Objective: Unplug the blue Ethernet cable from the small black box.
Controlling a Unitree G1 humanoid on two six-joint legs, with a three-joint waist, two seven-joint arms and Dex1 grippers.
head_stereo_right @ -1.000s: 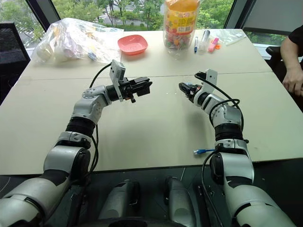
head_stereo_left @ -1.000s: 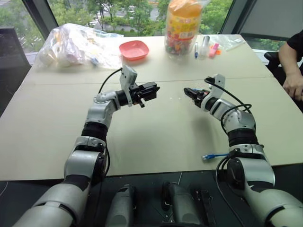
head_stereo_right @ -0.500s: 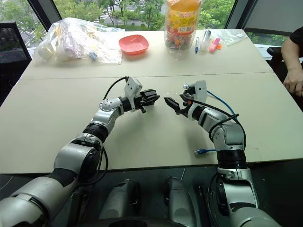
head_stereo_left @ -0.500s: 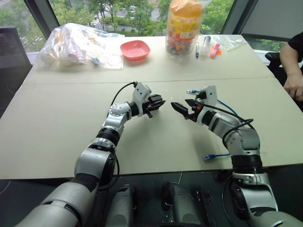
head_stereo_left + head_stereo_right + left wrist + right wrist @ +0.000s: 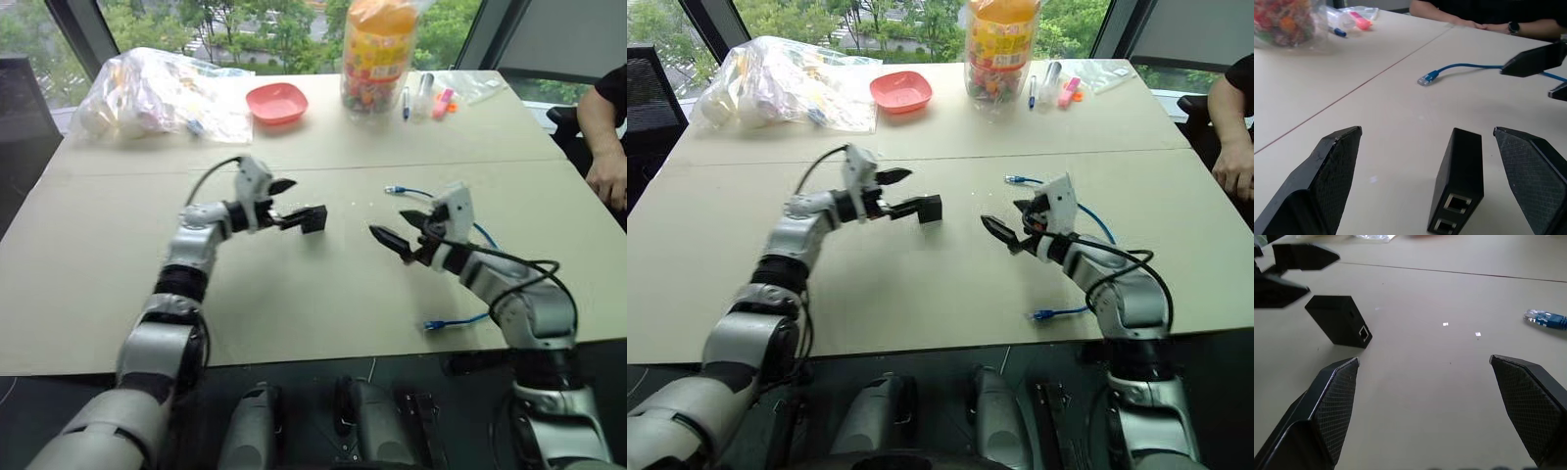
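The small black box (image 5: 313, 218) is tilted just off the tip of my left gripper's lower finger, with empty ports facing out (image 5: 1452, 201). No finger grips it, and I cannot tell whether it rests on the table. My left gripper (image 5: 291, 203) is open. The blue Ethernet cable (image 5: 473, 229) lies unplugged on the table. One plug (image 5: 392, 189) is beyond my right gripper and the other plug (image 5: 431, 325) is near the front edge. My right gripper (image 5: 400, 230) is open and empty, a hand's width right of the box.
At the back of the table (image 5: 323, 284) are a pink bowl (image 5: 277, 103), a crumpled plastic bag (image 5: 162, 93), a jar of snacks (image 5: 377, 54) and pens (image 5: 426, 98). A person's arm (image 5: 602, 127) rests at the right edge.
My left gripper opened, let go of the black box and swung left. My right gripper stayed open and drew back toward me, so the cable's far plug now shows on the table.
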